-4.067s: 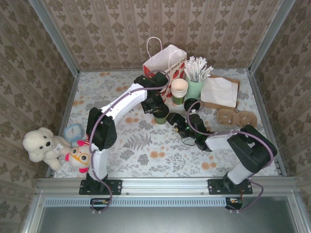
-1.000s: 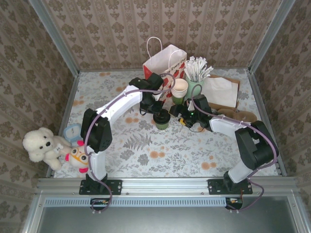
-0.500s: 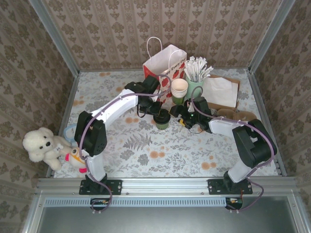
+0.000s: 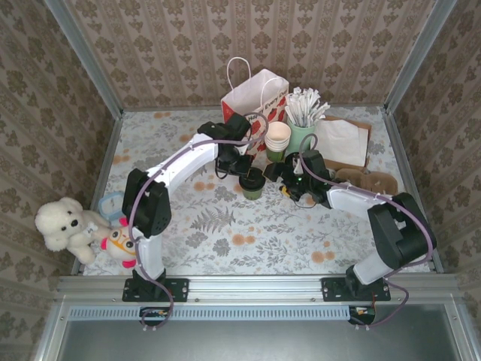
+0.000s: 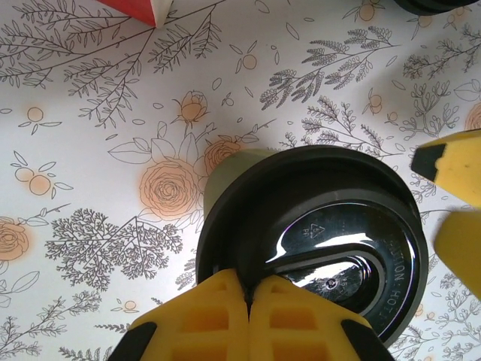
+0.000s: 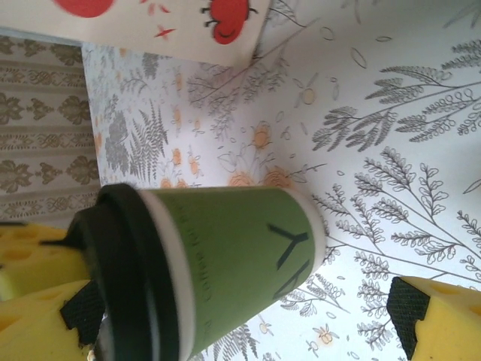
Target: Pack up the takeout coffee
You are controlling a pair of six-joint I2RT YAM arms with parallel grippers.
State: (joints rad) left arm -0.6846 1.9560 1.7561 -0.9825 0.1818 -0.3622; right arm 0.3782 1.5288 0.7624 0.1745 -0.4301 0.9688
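Note:
The takeout coffee [image 4: 252,184], a dark green cup with a black lid, stands upright on the flowered table in front of the paper bag. My left gripper [image 4: 243,168] is shut, and its yellow fingertips [image 5: 225,312] rest together on the near rim of the lid [image 5: 323,241]. My right gripper [image 4: 280,175] is wide open, just right of the cup. In the right wrist view the cup [image 6: 225,256] lies ahead of the right gripper [image 6: 237,323], untouched. The right gripper's fingers [image 5: 458,173] also show beside the lid in the left wrist view.
A white paper bag [image 4: 252,98] with red print stands open behind the cup. Right of it are stacked cream cups [image 4: 277,137], a mint cup of stirrers [image 4: 302,128], napkins [image 4: 340,141] and a cardboard tray [image 4: 366,180]. Plush toys [image 4: 64,224] sit at the left edge.
My right arm has moved a little at the cup's right side, and its jaws have stayed wide open. The left gripper stays shut on the lid.

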